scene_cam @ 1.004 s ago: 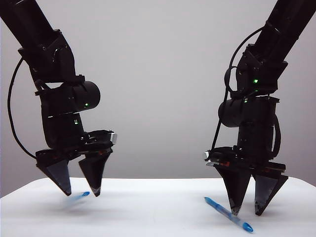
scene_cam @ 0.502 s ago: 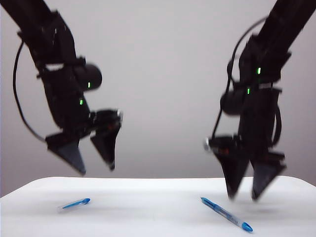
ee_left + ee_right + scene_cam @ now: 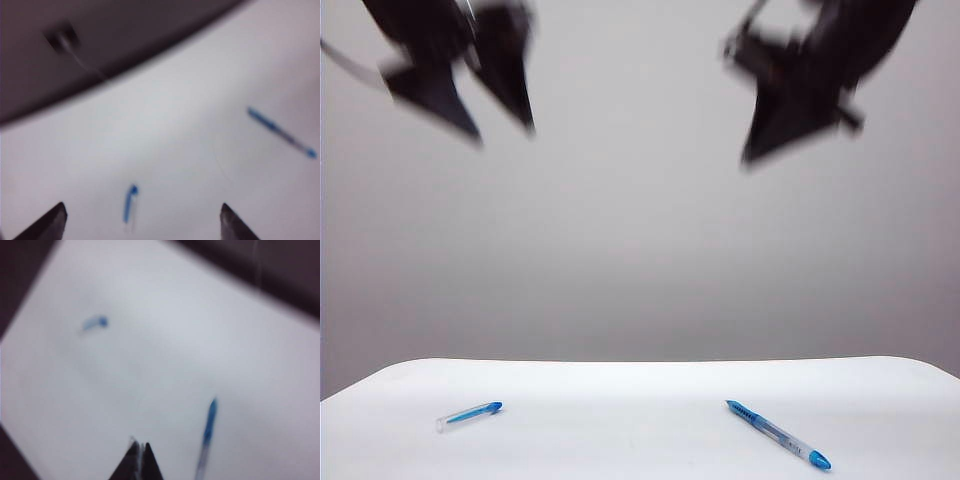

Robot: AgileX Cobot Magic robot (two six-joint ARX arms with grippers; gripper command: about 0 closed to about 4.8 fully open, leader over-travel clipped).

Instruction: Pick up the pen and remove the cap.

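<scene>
My exterior camera is looking level across the bench (image 3: 640, 380) from its front edge; both my wrist cameras are looking down from high, sharing the pen (image 3: 282, 134) and cap (image 3: 129, 204).

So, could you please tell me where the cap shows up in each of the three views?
Exterior view: the cap lies at lower left on the table.
Left wrist view: the cap is low, between the left gripper fingers.
Right wrist view: the cap is at upper left.
Shared landmark: the pen, alone on the table, apart from the cap.
</scene>
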